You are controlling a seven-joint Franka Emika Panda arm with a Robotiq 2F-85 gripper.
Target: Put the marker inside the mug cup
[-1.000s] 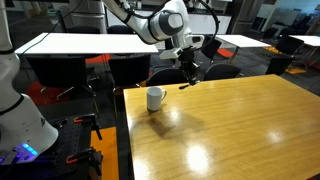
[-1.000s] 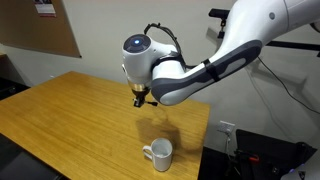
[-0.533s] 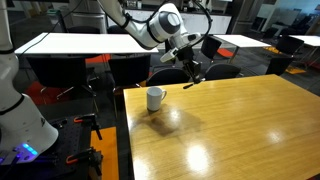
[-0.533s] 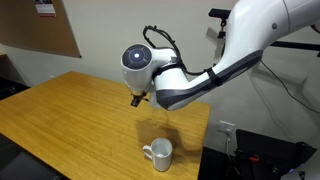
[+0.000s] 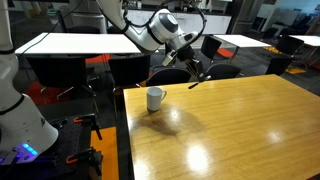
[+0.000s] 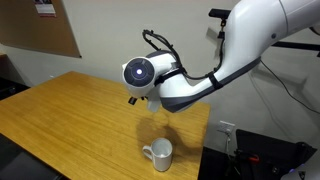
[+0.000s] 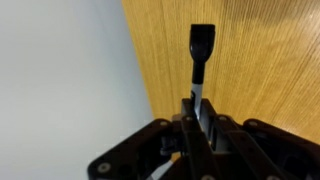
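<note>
The white mug cup stands upright on the wooden table near its far left corner; it also shows in an exterior view with its handle to the left. My gripper is shut on the dark marker and holds it in the air, tilted, to the right of the mug and above the table's far edge. In the wrist view the marker sticks out from between the closed fingers over the table edge. In an exterior view the gripper hangs well above the mug.
Dark chairs and white tables stand behind the wooden table. A white robot base is at the left. A wall with a corkboard is behind.
The wrist has turned and lifted a little, tilting the marker more towards upright. The mug has not moved.
</note>
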